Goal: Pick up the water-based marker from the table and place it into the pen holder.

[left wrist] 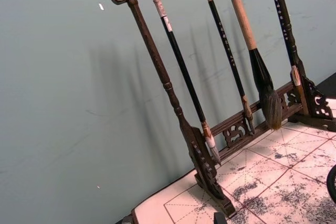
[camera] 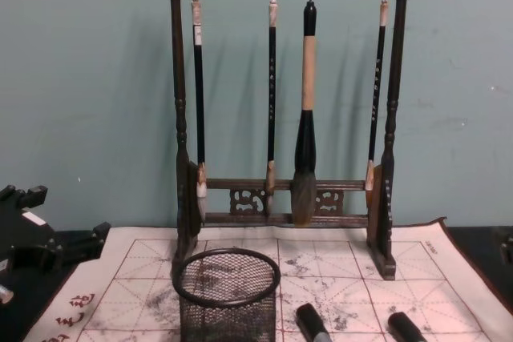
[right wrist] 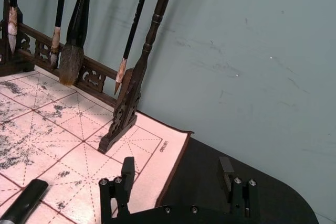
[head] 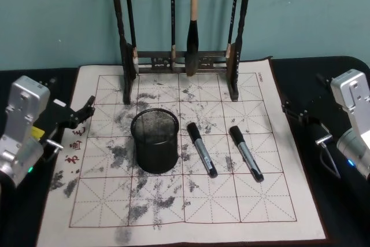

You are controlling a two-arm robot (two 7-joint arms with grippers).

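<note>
Two black markers lie on the cream mat (head: 272, 201) of the table, right of the pen holder: one (head: 202, 149) close to it, the other (head: 246, 153) farther right. Their caps show in the chest view (camera: 312, 322) (camera: 407, 327), and one cap (right wrist: 23, 203) shows in the right wrist view. The pen holder (head: 154, 140) (camera: 227, 294) is a black mesh cup standing upright on the mat. My left gripper (head: 82, 112) (camera: 56, 247) hovers open at the mat's left edge, holding nothing. My right gripper (head: 296, 111) (right wrist: 177, 174) is open at the mat's right edge, apart from both markers.
A tall dark wooden brush rack (head: 179, 62) (camera: 284, 198) with several hanging brushes stands at the back of the mat, behind the pen holder. A teal wall (camera: 80, 78) rises right behind it. Black tabletop (head: 341, 224) borders the mat on both sides.
</note>
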